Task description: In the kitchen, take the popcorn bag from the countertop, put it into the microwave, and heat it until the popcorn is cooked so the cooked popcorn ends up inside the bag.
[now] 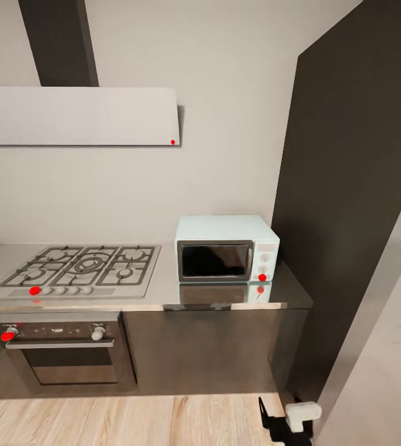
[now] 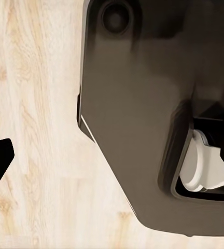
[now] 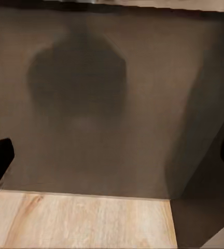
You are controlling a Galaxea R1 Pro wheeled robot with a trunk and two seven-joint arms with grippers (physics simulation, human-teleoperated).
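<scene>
The microwave (image 1: 227, 248) sat shut on the counter (image 1: 163, 297) beside the hob (image 1: 83, 265), no popcorn bag was in sight, the right tool (image 3: 112, 155) was spread wide and empty, the left tool's state could not be told, so every step apparently remained.

A pale mint-blue box microwave (image 1: 227, 248) is seen with a dark glass door, silver frame, whitish knobs and a red light, mirrored in the glossy grey metallic countertop (image 1: 287, 291). A steel gas hob (image 1: 80, 266) with dark grates and one red knob is noted, above a black-and-steel oven (image 1: 64, 350). Pale grey walls (image 1: 225, 155), a slanted white hood (image 1: 77, 116) with a red dot, glossy dark brown cabinets (image 1: 349, 186) and a light wood-grain floor (image 1: 132, 421) are shown.
</scene>
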